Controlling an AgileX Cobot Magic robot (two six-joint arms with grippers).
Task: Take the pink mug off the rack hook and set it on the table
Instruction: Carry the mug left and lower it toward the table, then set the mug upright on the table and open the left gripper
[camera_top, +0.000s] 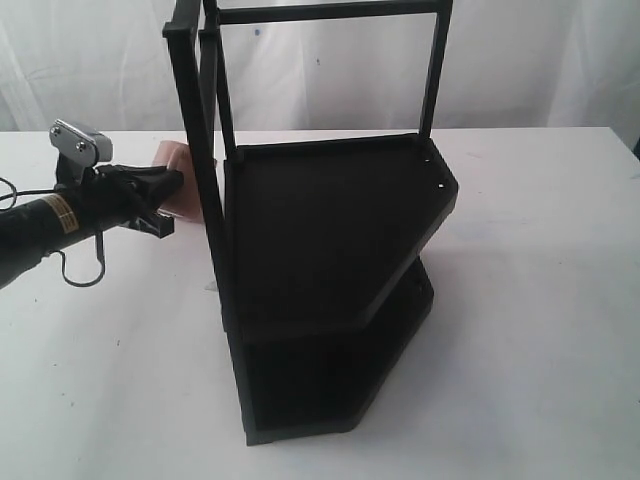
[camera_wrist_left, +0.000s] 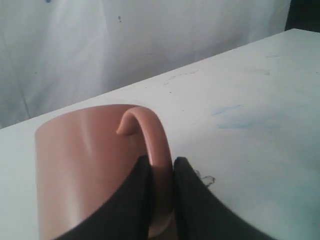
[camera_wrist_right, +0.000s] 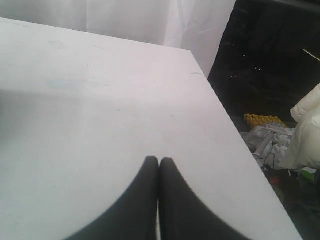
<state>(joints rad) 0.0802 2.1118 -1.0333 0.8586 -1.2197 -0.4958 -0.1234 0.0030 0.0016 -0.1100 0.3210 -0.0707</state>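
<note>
The pink mug shows just left of the tall black rack, partly hidden behind the rack's near post. My left gripper is shut on its handle. In the left wrist view the mug fills the lower left, and its handle is pinched between my left gripper's two black fingers. I cannot tell whether the mug touches the table. My right gripper is shut with nothing in it, above bare white table; it does not show in the exterior view.
A loop of black cable hangs under the left arm. The rack stands mid-table with white tabletop on both sides. In the right wrist view the table's edge drops to dark floor clutter. A white curtain hangs behind.
</note>
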